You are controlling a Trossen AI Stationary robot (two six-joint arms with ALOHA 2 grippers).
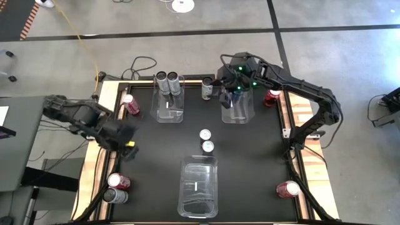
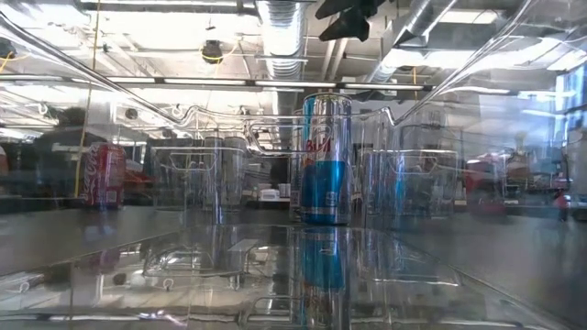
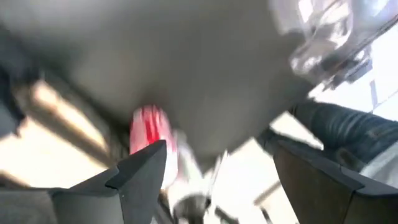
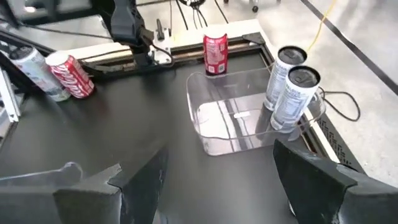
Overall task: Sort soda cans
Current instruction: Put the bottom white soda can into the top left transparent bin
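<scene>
Right gripper [image 1: 234, 94] first: its fingers [image 4: 311, 180] are spread wide with nothing between them, hovering over the far-right bin [image 1: 237, 109]. Left gripper [image 1: 128, 145], at the tabletop's left edge, also has its fingers [image 3: 140, 174] parted and empty, with a red blur of a can [image 3: 148, 127] ahead of them.

Now the count, and it is early going. Two dark-topped cans [image 1: 167, 81] stand in the far-left bin [image 1: 170, 111]; that is all I would call sorted. The near bin [image 1: 199, 187] holds nothing (the far-right one looks bare too, though the gripper hides part of it). Left out on the black tabletop [image 1: 250, 162]: two cans at the centre [image 1: 205, 140], a can near the right gripper [image 1: 207, 88], red cans at far left [image 1: 130, 104], far right [image 1: 272, 95] and near right [image 1: 287, 189], and a red and a silver pair near left [image 1: 117, 189]. Ten cans show; most of the job remains.

The low view gives what the overhead cannot: the centre can is blue and silver [image 2: 326, 158]. The right wrist view shows the dark-topped pair's labels [image 4: 292, 93].
</scene>
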